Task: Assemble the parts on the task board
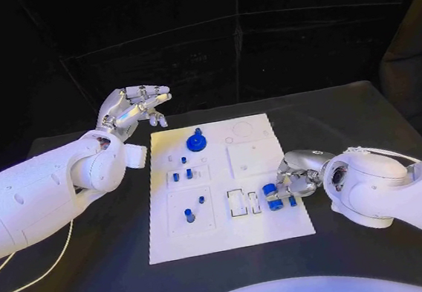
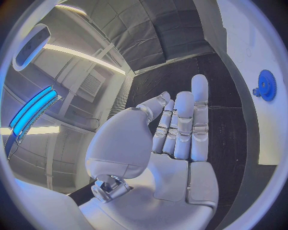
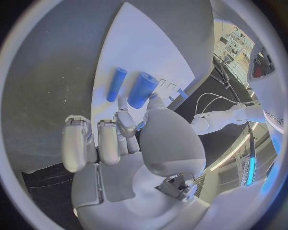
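Several blue parts already stood in the task board (image 1: 230, 233): a blue gear (image 1: 196, 142) on its peg near the board's far end, two small pegs (image 1: 181, 175) in a recessed block at mid-board, and another peg (image 1: 189, 214) in a block nearer the robot. By my judgement the job was partly done, since a thick blue cylinder (image 3: 142, 89) and a thinner blue rod (image 3: 116, 84) lay loose on the board at the right hand's fingertips, and the rectangular slots (image 1: 242, 202) beside that hand looked unfilled.

The right hand (image 1: 293, 178) was raised and moving slowly at the board's near right edge, palm toward the board, fingers curled forward. In the head view the cylinder sat right at its fingertips, perhaps touching; in the right wrist view the thumb and a fingertip were on either side of its near end but nothing was clearly clasped, so I cannot say firmly whether it had a grip.

The left hand (image 1: 133, 107) was raised above the bench beyond the board's far left corner, well away from the gear, fingers straight and close together with the thumb apart, holding nothing.
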You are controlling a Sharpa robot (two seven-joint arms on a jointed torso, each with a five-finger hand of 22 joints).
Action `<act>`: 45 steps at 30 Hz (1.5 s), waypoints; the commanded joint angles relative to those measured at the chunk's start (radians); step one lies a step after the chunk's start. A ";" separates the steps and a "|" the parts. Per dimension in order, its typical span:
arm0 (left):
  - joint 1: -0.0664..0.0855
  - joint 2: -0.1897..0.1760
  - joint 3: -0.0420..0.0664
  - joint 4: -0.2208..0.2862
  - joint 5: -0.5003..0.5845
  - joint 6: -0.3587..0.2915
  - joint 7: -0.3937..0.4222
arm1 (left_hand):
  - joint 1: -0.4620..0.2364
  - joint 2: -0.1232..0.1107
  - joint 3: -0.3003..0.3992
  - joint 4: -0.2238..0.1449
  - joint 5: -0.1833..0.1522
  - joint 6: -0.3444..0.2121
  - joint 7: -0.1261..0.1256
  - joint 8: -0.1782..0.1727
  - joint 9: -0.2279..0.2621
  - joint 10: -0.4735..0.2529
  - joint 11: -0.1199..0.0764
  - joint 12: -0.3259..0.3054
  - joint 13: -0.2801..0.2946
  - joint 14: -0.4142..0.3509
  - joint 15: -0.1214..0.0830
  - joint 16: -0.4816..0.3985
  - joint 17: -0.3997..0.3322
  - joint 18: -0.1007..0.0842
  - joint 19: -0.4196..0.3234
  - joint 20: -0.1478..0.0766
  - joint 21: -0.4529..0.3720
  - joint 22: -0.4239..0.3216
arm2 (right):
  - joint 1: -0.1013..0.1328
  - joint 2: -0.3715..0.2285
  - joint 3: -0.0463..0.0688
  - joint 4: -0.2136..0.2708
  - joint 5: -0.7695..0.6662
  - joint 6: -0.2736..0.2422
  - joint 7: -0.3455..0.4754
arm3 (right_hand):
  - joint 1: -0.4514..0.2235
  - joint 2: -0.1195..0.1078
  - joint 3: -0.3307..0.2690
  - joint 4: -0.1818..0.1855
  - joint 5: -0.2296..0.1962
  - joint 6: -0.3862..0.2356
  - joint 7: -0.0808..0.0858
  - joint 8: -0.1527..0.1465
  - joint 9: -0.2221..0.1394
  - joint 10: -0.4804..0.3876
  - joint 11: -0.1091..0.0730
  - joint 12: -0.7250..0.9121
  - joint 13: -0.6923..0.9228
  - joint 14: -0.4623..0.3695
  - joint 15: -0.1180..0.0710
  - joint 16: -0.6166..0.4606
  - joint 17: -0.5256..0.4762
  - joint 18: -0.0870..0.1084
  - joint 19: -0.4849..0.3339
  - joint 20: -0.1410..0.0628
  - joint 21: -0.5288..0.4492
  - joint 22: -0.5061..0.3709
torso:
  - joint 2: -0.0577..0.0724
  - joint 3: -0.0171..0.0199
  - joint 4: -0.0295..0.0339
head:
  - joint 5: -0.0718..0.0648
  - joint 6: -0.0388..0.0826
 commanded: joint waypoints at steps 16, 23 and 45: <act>0.001 -0.007 0.001 0.005 0.003 0.011 0.006 | -0.002 0.007 0.001 -0.001 0.006 0.005 -0.003 0.003 0.001 -0.008 -0.001 0.004 -0.001 -0.006 0.000 -0.006 -0.002 0.014 -0.007 -0.002 -0.006 -0.001 | -0.032 0.045 0.000 -0.025 -0.032 0.036 -0.029 | 0.060 0.036 0.007 -0.007 0.104 0.034 -0.015 0.020 0.010 0.022 -0.010 0.029 0.054 0.054 -0.009 0.010 0.011 -0.016 0.010 -0.005 0.006 0.122 | -0.001 -0.0003 0.0007 | 0.004 -0.004; 0.001 -0.009 0.001 0.006 0.003 0.012 0.007 | -0.002 0.007 0.001 -0.001 0.006 0.005 -0.003 0.003 0.001 -0.008 -0.001 0.004 -0.001 -0.006 0.000 -0.006 -0.002 0.014 -0.007 -0.002 -0.006 -0.001 | -0.034 0.033 0.001 -0.010 -0.024 -0.062 -0.022 | 0.070 0.057 0.001 -0.004 0.171 0.069 -0.027 0.033 0.022 0.048 -0.021 0.059 0.100 0.058 -0.017 0.017 0.027 -0.020 0.022 -0.012 0.016 0.138 | -0.001 0.0004 -0.0014 | 0.007 -0.004; 0.001 -0.006 0.001 0.006 0.003 0.013 0.006 | -0.004 0.006 -0.001 0.000 0.005 0.003 -0.002 0.004 0.001 -0.010 -0.001 0.005 -0.001 -0.006 0.000 -0.005 -0.002 0.014 -0.007 -0.002 -0.007 -0.002 | -0.033 0.063 0.002 0.055 0.051 -0.216 0.030 | 0.048 0.085 -0.020 0.001 0.220 0.112 -0.045 0.034 0.049 0.082 -0.037 0.097 0.160 0.063 -0.031 0.032 0.059 -0.029 0.048 -0.026 0.039 0.173 | 0.001 -0.0003 0.0015 | 0.018 0.000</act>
